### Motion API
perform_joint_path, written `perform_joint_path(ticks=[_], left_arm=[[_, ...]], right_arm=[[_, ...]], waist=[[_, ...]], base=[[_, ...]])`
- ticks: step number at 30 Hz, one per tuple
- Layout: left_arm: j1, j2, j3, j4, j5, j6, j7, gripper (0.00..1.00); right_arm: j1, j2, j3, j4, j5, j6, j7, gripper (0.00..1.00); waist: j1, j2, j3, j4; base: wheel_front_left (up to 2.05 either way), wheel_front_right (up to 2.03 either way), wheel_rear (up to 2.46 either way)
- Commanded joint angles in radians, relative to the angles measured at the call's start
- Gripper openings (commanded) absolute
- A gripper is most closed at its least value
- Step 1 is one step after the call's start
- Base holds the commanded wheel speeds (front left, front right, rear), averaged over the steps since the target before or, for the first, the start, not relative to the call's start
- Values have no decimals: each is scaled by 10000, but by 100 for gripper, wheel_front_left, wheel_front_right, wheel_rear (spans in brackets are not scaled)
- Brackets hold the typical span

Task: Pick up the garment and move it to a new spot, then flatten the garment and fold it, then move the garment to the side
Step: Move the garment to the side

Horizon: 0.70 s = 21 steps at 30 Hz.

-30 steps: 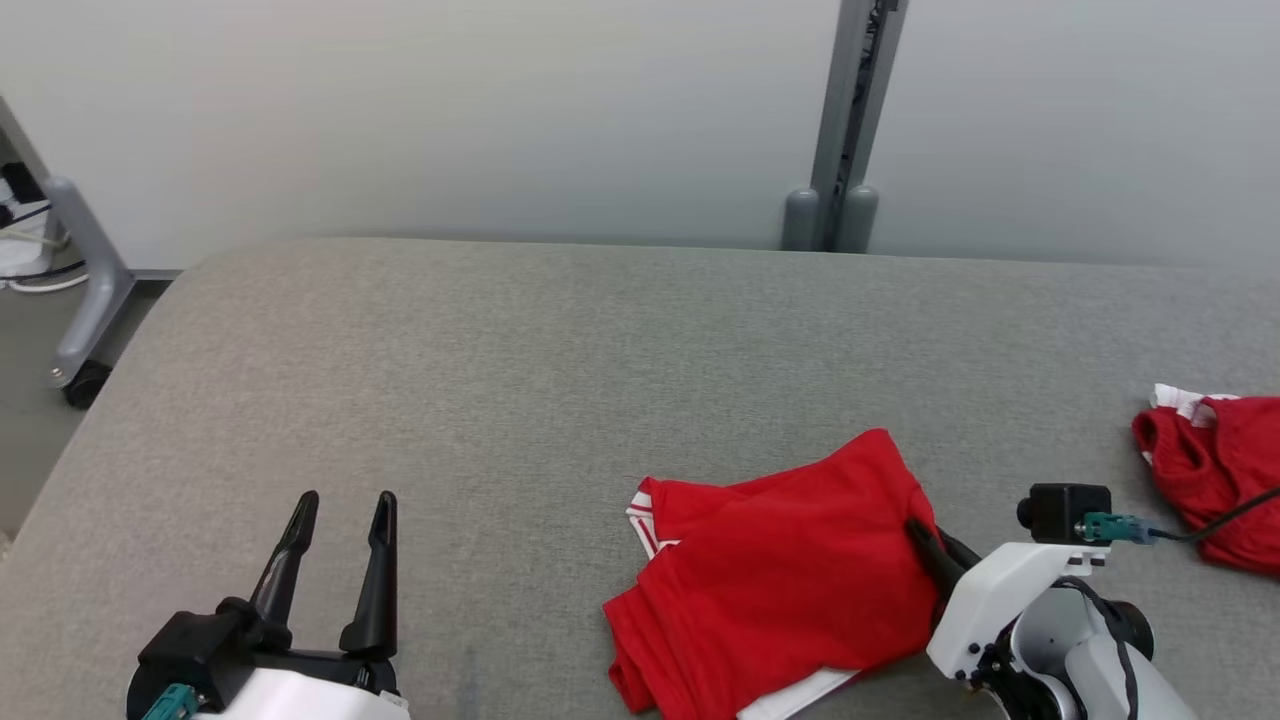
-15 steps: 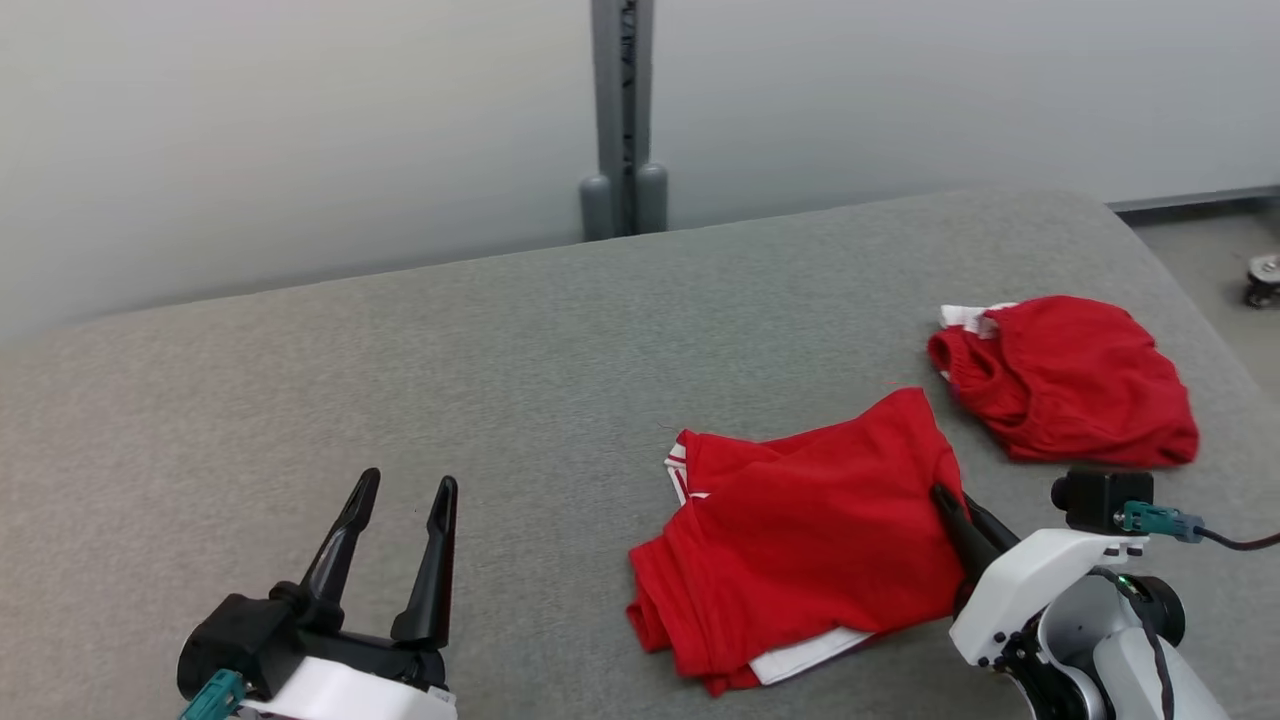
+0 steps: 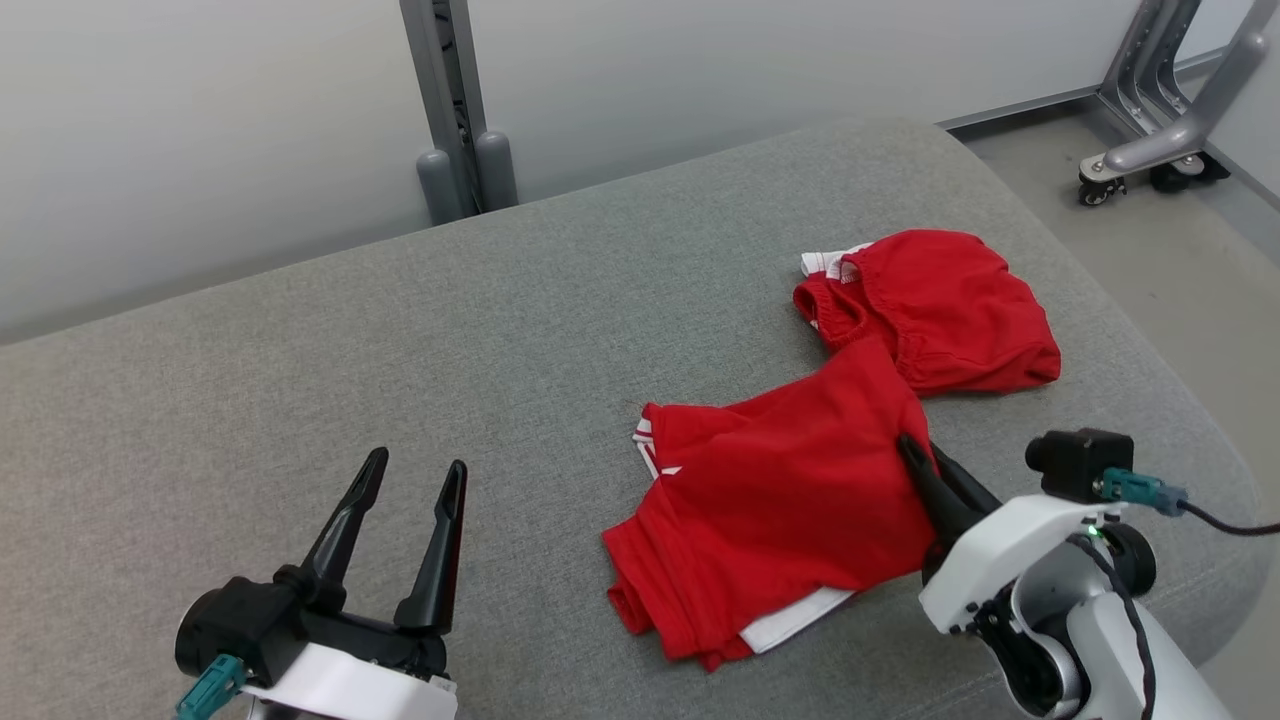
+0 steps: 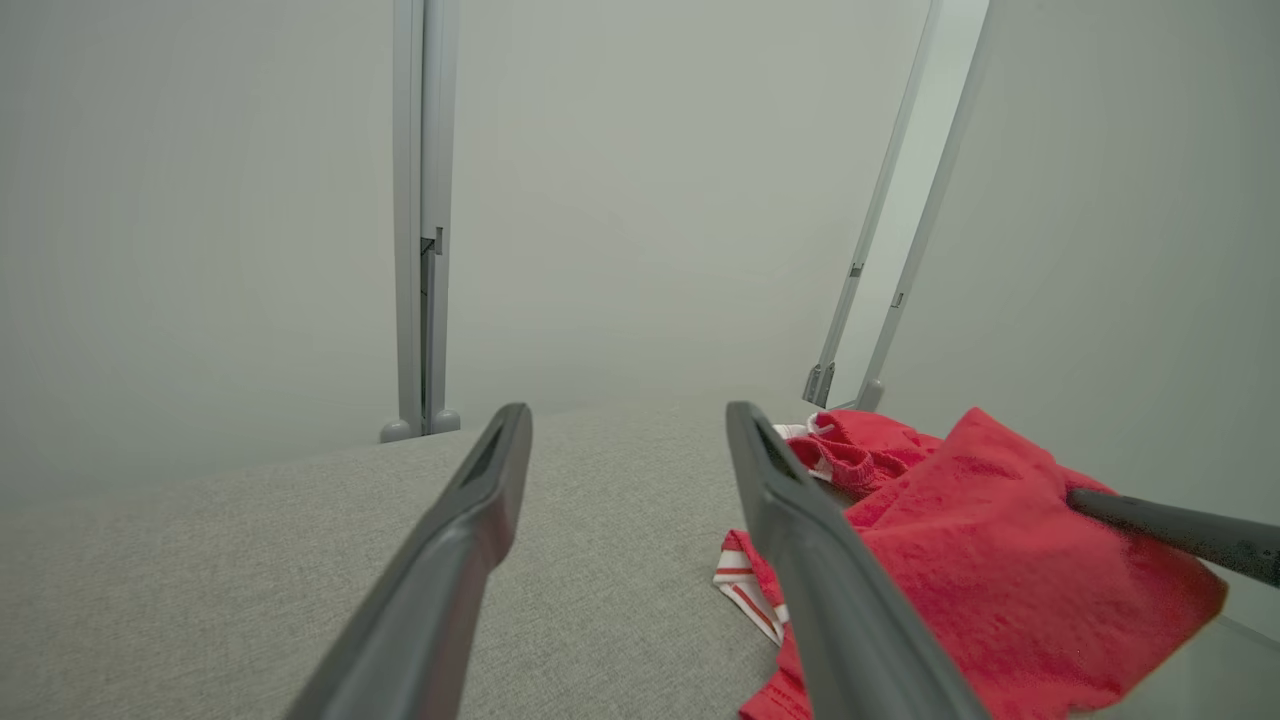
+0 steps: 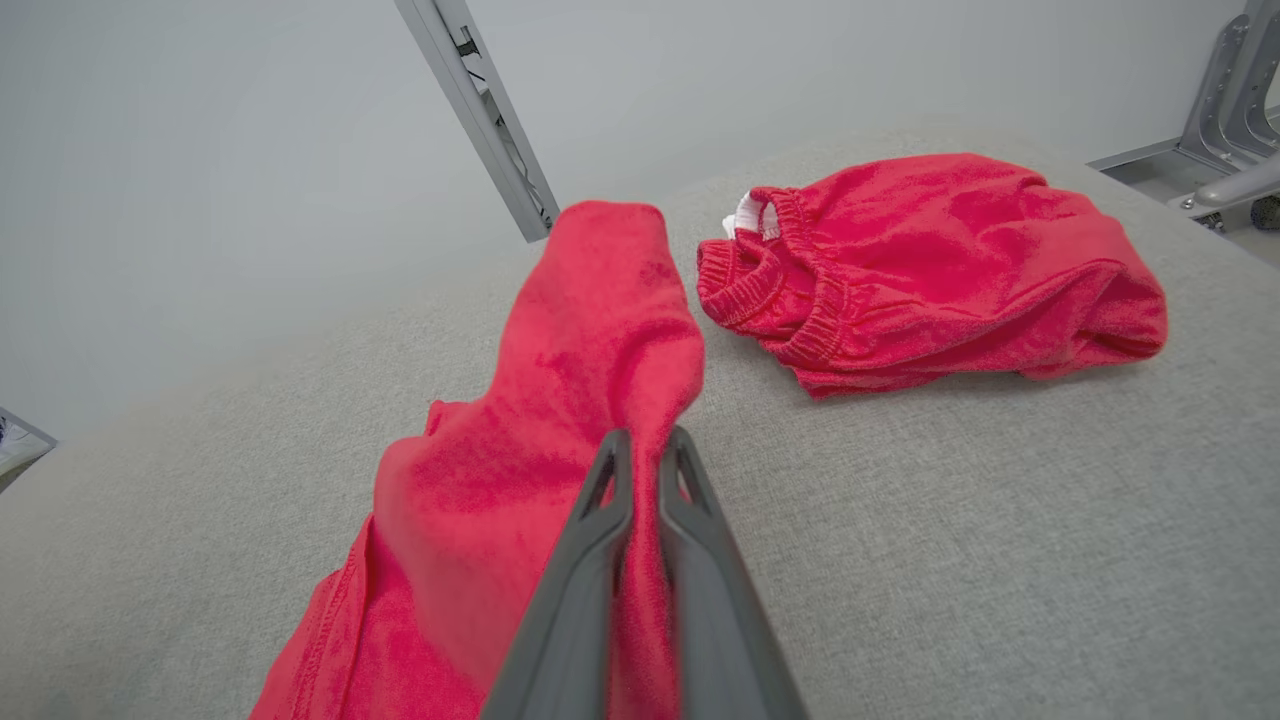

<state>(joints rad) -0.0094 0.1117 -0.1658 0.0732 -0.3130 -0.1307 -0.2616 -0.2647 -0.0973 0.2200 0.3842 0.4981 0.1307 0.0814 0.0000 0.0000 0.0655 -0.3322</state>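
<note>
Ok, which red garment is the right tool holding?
The nearer folded garment, its edge pinched in the right tool; the bunched garment with elastic waistband lies free.

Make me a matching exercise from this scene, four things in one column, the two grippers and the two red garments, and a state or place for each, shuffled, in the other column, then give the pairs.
Column one
1. left gripper
2. right gripper
3. folded red garment
4. bunched red garment

Column two
A. lies loose at the far right, no gripper on it
B. open, holding nothing
C. shut on red fabric
D. pinched at its right edge, white layer showing along its near edge

Pairs: 1-B, 2-C, 3-D, 4-A
</note>
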Motion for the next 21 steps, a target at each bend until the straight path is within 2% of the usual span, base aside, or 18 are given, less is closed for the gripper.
perform_joint_path(ticks=[1,7,11,16,21], left_arm=[[-204,80,0,-44,-59,-3,-42,100],[-348,182,-116,-82,-144,-3,-42,100],[-553,380,-208,-152,-236,-3,-42,100],[-837,635,-309,-207,-372,-3,-42,100],[-922,791,-364,-206,-472,-3,-42,100]], right_arm=[[-324,-90,100,-65,60,1,-94,0],[-1651,-484,736,465,438,1,-244,0],[-3167,-832,977,1292,670,1,-683,0],[-4435,-1165,1037,2271,863,1,-1026,0],[-5036,-1479,860,3087,885,1,-1153,0]], waist=[[0,0,102,-62],[0,0,428,-2],[0,0,849,113],[0,0,1297,300],[0,0,1508,415]], base=[[0,0,0],[0,0,0],[0,0,0],[0,0,0],[0,0,0]])
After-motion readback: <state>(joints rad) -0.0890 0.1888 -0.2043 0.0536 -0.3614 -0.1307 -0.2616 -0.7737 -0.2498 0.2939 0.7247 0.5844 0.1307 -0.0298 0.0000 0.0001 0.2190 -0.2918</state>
